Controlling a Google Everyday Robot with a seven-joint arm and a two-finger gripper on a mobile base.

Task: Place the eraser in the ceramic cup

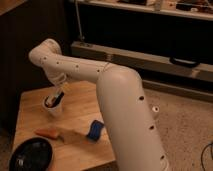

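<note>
Pincer, at cup mouth, ten o'clock on tabletop, grip state indiscernible: withdrawal may tip cup or drag eraser out.

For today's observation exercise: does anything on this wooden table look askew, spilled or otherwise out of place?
Nothing is spilled or damaged. The ceramic cup stands upright on the wooden table, with the gripper dipping into its mouth. The blue sponge lies at a slant near the orange item and black plate.
</note>
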